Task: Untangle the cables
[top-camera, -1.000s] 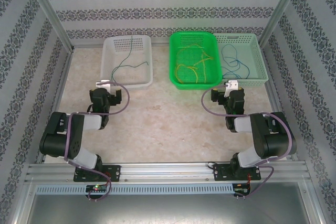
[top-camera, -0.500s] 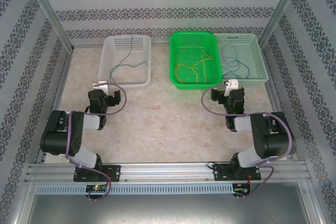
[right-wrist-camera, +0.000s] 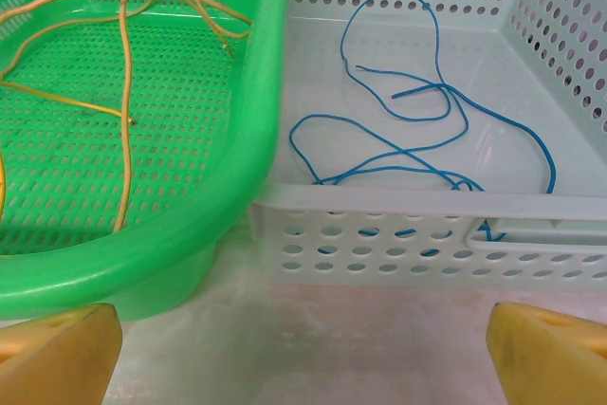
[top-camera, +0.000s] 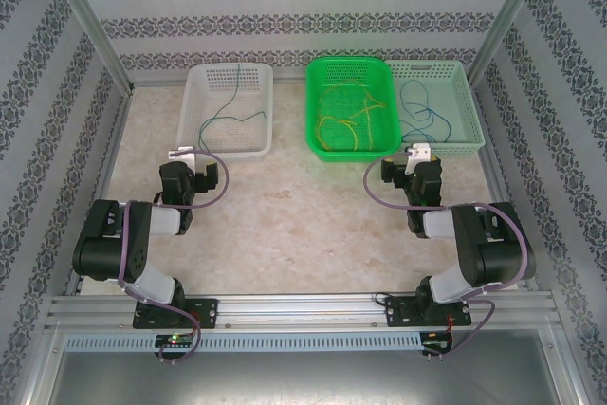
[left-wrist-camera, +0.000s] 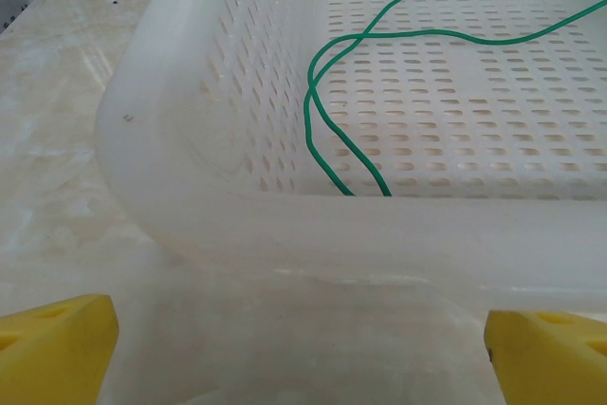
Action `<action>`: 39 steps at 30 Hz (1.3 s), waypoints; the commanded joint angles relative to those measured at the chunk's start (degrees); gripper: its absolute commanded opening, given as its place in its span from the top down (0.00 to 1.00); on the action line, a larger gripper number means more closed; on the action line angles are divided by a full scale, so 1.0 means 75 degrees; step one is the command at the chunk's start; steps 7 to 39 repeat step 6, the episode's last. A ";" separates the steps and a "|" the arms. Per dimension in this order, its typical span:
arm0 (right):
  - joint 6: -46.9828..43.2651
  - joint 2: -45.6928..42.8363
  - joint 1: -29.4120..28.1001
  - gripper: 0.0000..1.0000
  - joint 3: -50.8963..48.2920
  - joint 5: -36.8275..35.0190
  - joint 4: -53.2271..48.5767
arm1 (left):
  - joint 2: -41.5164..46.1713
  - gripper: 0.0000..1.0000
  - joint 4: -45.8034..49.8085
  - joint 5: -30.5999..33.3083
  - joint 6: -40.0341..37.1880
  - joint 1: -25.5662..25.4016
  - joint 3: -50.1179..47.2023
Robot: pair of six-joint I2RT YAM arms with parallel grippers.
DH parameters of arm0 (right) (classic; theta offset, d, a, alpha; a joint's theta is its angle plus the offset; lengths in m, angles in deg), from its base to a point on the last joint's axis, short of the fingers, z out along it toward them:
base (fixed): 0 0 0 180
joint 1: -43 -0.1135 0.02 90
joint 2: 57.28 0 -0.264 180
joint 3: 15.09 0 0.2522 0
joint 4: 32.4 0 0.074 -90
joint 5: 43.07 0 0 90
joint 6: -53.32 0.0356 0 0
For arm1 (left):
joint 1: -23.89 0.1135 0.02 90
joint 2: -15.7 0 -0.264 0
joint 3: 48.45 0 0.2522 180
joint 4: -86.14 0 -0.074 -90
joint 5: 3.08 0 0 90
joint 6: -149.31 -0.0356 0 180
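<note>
A green cable lies loose in the white basket; in the left wrist view it curls over the holed floor. Yellow cables lie looped in the green basket, and one strand runs down its floor. A blue cable is coiled in the pale mint basket, where its loops lie flat. My left gripper stands open just before the white basket's near rim. My right gripper is open before the seam between the green and mint baskets. Neither holds anything.
The three baskets stand in a row at the back of the marble-patterned table. Patterned walls and metal posts close in the sides. Bare tabletop lies between the arms and in front of the baskets. A metal rail runs along the near edge.
The left gripper shifted slightly left and back a second ago, and the white basket moved a little left with it. Both have been still since. The right arm has not moved.
</note>
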 commanded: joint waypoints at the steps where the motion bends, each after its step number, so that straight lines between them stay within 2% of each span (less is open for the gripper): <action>1: 0.0095 -0.0038 0.0066 0.02 0.0174 -0.0044 0.0071 | -0.0045 0.00 -0.0300 -0.0096 0.0014 -0.0058 0.0067; 39: 0.0106 -0.0039 0.0066 0.02 0.0173 -0.0033 0.0077 | -0.0039 0.00 -0.0292 -0.0099 0.0014 -0.0057 0.0066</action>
